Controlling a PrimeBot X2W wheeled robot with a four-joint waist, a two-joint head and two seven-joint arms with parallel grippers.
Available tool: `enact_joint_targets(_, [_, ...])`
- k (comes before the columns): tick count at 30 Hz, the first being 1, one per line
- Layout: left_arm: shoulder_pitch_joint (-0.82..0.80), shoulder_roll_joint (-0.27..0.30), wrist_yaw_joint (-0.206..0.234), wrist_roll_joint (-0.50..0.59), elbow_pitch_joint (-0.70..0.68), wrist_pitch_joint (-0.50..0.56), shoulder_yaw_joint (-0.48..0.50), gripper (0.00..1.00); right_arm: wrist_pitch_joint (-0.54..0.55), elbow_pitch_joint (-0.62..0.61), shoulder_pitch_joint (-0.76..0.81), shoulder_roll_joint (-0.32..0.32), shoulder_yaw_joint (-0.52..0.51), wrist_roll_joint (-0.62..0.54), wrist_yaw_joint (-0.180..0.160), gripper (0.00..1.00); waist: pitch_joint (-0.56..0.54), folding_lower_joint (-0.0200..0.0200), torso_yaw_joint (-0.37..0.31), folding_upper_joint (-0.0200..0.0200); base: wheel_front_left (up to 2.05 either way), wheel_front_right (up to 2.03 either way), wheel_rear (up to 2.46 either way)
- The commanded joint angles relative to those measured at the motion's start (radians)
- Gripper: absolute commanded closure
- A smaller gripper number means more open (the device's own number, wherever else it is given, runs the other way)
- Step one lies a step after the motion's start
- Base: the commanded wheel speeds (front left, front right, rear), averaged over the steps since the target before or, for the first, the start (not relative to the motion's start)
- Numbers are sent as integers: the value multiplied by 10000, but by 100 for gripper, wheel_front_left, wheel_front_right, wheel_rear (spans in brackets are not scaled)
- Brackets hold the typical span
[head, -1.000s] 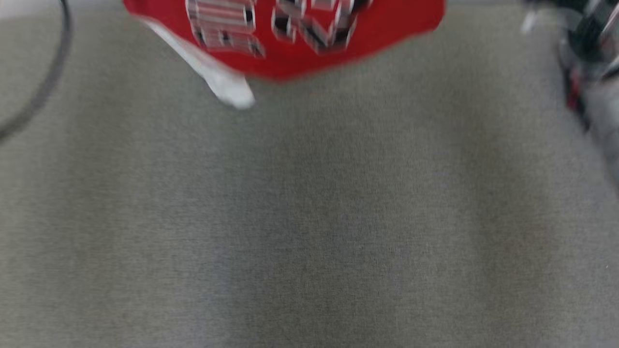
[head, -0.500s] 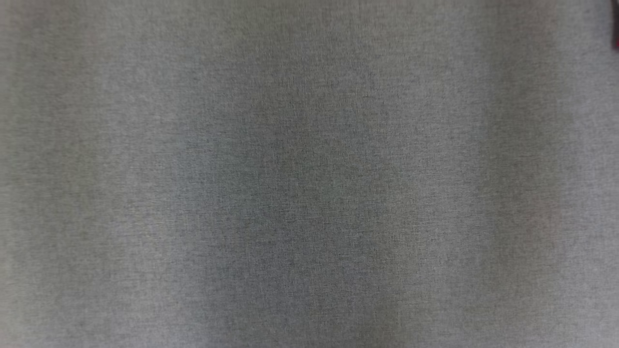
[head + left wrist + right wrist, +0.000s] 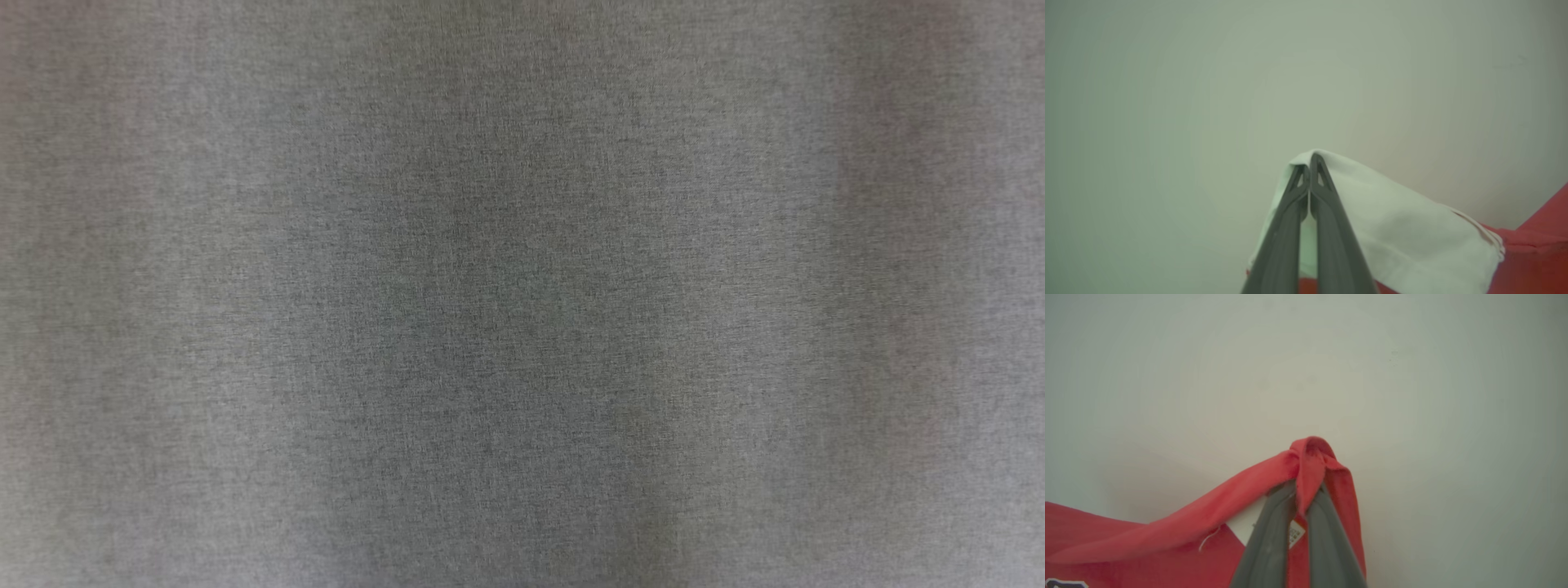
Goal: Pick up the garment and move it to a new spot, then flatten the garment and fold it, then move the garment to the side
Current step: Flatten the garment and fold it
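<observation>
The grey cloth surface [image 3: 522,294] is lying flat and open, and a pale backdrop [image 3: 1167,102] is spreading unbroken beyond the left gripper [image 3: 1310,163] and the right gripper [image 3: 1303,489], while the garment [image 3: 1167,539] pinched in both is draping across each one's inner side, blocking passage there.

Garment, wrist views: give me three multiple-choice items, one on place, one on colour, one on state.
1. Where does the left tool pinch the garment? A) its white part B) its printed letters C) nowhere
2. What colour is the cloth at the right tool? A) blue B) red C) black
3. How do both tools stand? A) wide open B) one open, one shut C) shut on cloth
Key: 1A, white cloth wraps its tips; 2B, a red fold drapes over its tips; 3C, each pair of fingers closes on cloth.
</observation>
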Motion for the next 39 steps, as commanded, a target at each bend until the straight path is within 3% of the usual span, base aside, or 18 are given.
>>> enact_joint_targets(1, [198,56,28,-357,62,-212,-63,100,-143,42,46,-24,98,163,-24,100,132,-1,1,-2,0,0,0])
enact_joint_targets(8, [1900,311,26,-871,-727,-867,-906,100,-494,-897,1805,-344,904,951,-24,100,-445,-1,148,-2,0,0,0])
enact_joint_targets(13, [3525,659,26,-1174,-1615,-1055,-600,100,-704,-1839,3514,-741,1381,1653,-24,100,-1157,-1,270,-2,0,0,0])
enact_joint_targets(15, [4526,963,226,-966,-2445,-1062,-228,100,-808,-2327,4442,-1022,1605,1930,-24,100,-1490,-1,334,-2,0,0,0])
enact_joint_targets(16, [5877,1097,520,-1018,-3340,-1047,277,100,-996,-2818,5398,-1248,1697,2240,-24,100,-1818,-1,377,-2,0,0,0])
enact_joint_targets(21, [9209,1504,1392,-816,-5775,-1054,1242,100,-1374,-4059,7783,-1686,2192,2519,-24,100,-2660,-1,416,-2,0,0,0])
enact_joint_targets(29, [14115,1943,2744,-934,-8924,-1056,2160,100,-1631,-5770,11490,-2266,2296,2924,-24,100,-3875,-1,557,-2,0,0,0])
enact_joint_targets(36, [17804,1807,3161,-1038,-9994,-1057,1910,100,-1755,-6779,14751,-2418,1666,3376,-24,100,-4652,-1,753,-2,0,0,0])
enact_joint_targets(39, [19155,1453,3325,-1146,-10155,-1057,2149,100,-1710,-6975,16012,-2310,1458,3431,-24,100,-4900,-1,774,-2,0,0,0])
